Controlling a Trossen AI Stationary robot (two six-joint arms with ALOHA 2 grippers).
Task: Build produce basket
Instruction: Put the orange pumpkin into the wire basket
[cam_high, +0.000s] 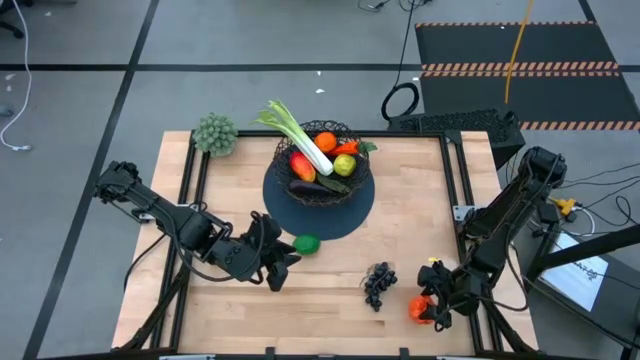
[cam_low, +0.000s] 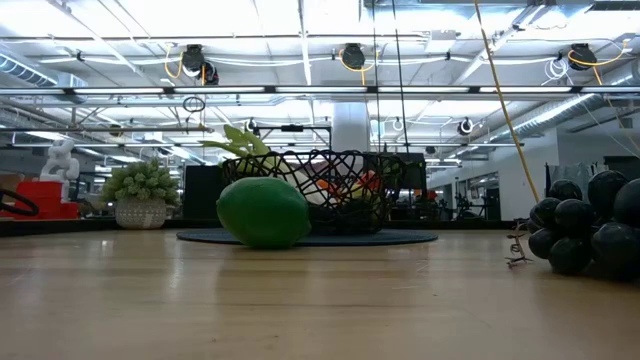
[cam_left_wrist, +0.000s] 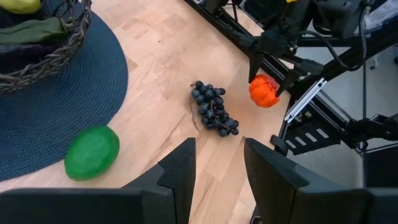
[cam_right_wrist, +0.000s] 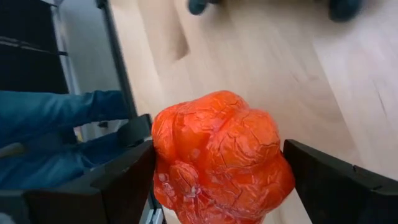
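Behind the lime (cam_low: 263, 212) in the low view, basket (cam_low: 318, 190) partly hidden, contents too tangled in the mesh to name. Grapes (cam_low: 588, 228) cut by the frame edge beside the basket. From the left wrist, basket (cam_left_wrist: 43, 46) cropped at the corner, only a rim arc and yellow-green, green and dark shapes inside. From the right wrist, tomato (cam_right_wrist: 221, 158) cut off below, masking the counter (cam_right_wrist: 261, 56) beneath; blurred dark blobs beyond the tomato unidentifiable. Blue sleeve (cam_right_wrist: 56, 112) beside the tomato, wearer out of frame.

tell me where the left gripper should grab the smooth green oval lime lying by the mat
Grip the smooth green oval lime across its narrow middle, coming straight down from above. It lies on its side on the bare wood table at the edge of the round dark woven mat, nothing touching it. The left gripper is well above the table, fingers parted and empty.
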